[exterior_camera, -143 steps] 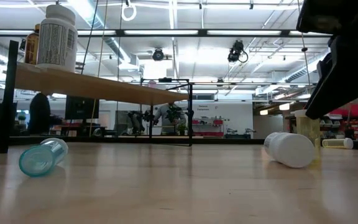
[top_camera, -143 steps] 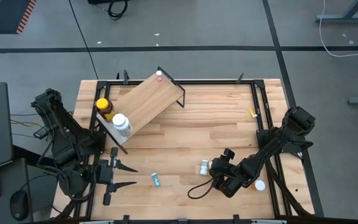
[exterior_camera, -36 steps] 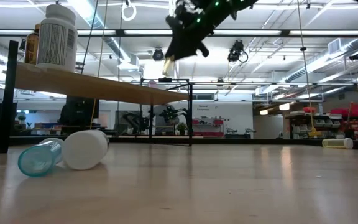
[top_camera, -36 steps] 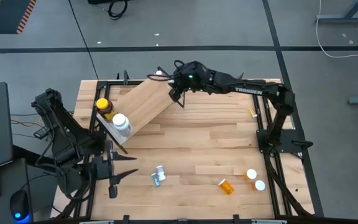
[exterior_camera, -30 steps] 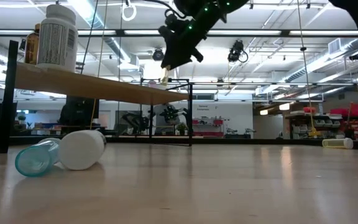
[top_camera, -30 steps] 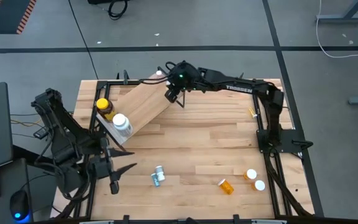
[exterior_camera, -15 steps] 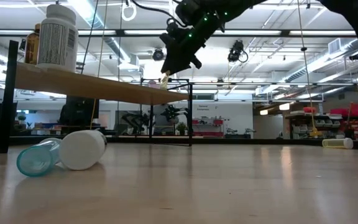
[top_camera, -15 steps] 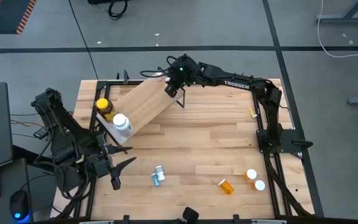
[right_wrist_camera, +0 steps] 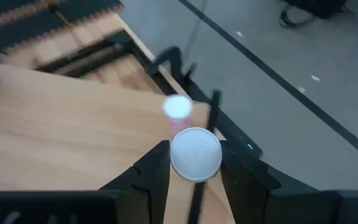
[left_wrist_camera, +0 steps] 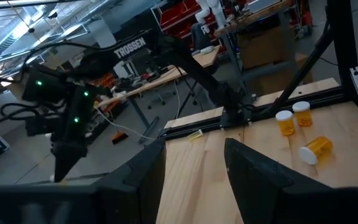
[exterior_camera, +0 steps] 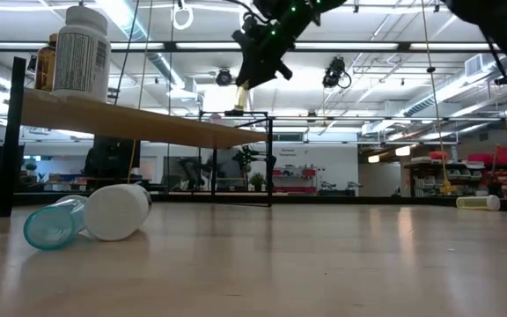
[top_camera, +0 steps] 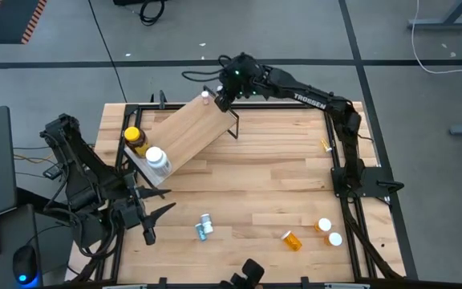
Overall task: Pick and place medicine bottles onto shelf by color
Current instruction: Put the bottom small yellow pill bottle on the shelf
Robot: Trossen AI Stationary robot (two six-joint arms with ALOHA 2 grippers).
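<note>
The right end effector (top_camera: 220, 101) hung above the far corner of the shelf (top_camera: 184, 132), its fingers closed on a small white-capped vial (right_wrist_camera: 195, 154). In its wrist view the vial's cap sat between the two fingers, just above the plywood, with a second tiny white-capped vial (top_camera: 205, 97) already standing on that same corner beside it. From the low view the held vial (exterior_camera: 242, 87) showed as a pale stub under the fingers, clear of the board.

At the shelf's near end stood an amber jar (top_camera: 135, 140) with a yellow lid and a larger white-capped bottle (top_camera: 156, 160), side by side.

The left end effector (top_camera: 152, 219) waited high over the desk's (top_camera: 271, 172) near-left part, fingers apart, holding nothing.

On the desk lay a teal vial (top_camera: 201, 233) touching a white vial (top_camera: 206, 220), and further right an orange vial (top_camera: 292, 240) on its side, plus two upright vials (top_camera: 328, 232) with white caps.
</note>
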